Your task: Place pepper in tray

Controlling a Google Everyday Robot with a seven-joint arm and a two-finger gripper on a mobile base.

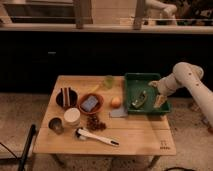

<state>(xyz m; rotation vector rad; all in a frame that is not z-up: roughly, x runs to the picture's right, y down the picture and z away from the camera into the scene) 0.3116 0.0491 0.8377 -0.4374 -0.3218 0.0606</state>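
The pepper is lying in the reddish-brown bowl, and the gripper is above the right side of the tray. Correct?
Not quite: in the camera view the pepper lies in the green tray, not the bowl. The gripper is above the tray's right side.

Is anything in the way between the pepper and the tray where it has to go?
Nothing visible is in the way. The pepper already lies inside the tray, on its floor near the middle. The gripper is above the tray's right part, just right of the pepper, with open space between them.
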